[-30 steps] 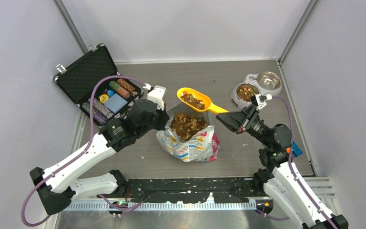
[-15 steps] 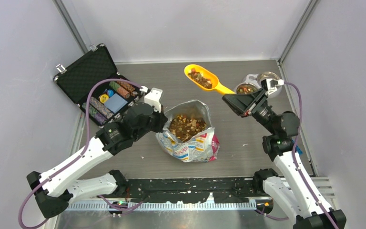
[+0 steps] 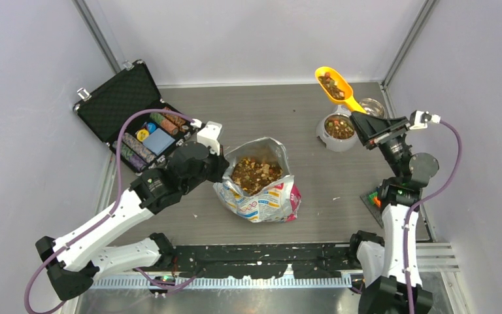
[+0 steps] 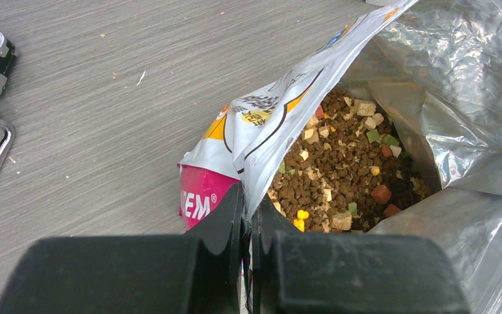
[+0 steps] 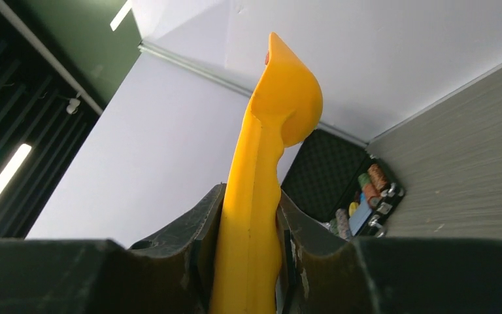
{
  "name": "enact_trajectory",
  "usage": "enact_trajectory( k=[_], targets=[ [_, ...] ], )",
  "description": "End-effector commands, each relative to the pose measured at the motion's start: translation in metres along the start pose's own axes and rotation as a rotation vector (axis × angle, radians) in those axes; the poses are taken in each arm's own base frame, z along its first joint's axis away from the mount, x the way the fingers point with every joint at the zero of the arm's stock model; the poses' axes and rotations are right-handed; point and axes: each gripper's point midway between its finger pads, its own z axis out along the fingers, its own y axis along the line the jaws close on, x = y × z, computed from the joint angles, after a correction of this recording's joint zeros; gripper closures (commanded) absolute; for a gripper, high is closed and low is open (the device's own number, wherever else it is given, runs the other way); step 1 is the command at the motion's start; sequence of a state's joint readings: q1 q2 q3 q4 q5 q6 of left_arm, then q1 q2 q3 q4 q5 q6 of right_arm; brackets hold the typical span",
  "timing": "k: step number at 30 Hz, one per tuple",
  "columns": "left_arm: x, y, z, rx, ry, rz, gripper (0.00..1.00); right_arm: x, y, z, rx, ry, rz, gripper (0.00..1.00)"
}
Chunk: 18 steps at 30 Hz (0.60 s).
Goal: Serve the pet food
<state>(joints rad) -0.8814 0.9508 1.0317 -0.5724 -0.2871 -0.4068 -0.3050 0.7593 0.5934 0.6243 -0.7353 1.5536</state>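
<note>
The left fingers [image 4: 225,229] are pressed almost together, pinching the rim of the open foil bag [image 3: 261,196]. The right fingers [image 5: 199,252] clamp the handle of the yellow scoop [image 3: 348,99], with its pet food [image 3: 330,84] raised near the far-right bowl [image 3: 327,140].

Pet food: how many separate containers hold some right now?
3 hold pet food: the open foil bag at mid-table, the yellow scoop held aloft by the right gripper, and the white-rimmed bowl at far right. The steel bowl beside it is partly hidden.
</note>
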Motion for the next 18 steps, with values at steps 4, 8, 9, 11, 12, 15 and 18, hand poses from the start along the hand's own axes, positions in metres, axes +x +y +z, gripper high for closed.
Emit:
enact_trajectory(
  k=[4,8,9,11,12,15,18],
  targets=[
    [-0.033,-0.016,-0.003,0.068,-0.122,-0.020,1.00,-0.025,-0.049,-0.029,0.094,-0.035,-0.052,0.95],
    [-0.033,-0.016,-0.003,0.072,-0.125,-0.017,1.00,-0.039,-0.088,-0.044,0.210,-0.080,-0.090,0.95],
    [-0.033,-0.016,-0.003,0.074,-0.126,-0.017,1.00,-0.042,-0.103,-0.048,0.269,-0.088,-0.112,0.95],
    [-0.032,-0.016,-0.003,0.073,-0.126,-0.014,1.00,-0.045,-0.125,-0.055,0.356,-0.101,-0.128,0.95],
    [-0.032,-0.015,-0.002,0.069,-0.126,-0.013,1.00,-0.047,-0.130,-0.058,0.377,-0.105,-0.131,0.95],
    [-0.031,-0.015,-0.002,0.068,-0.126,-0.013,1.00,-0.049,-0.153,-0.065,0.450,-0.112,-0.128,0.95],
    [-0.030,-0.014,-0.001,0.064,-0.127,-0.013,1.00,-0.049,-0.174,-0.070,0.501,-0.108,-0.096,0.95]
  ],
)
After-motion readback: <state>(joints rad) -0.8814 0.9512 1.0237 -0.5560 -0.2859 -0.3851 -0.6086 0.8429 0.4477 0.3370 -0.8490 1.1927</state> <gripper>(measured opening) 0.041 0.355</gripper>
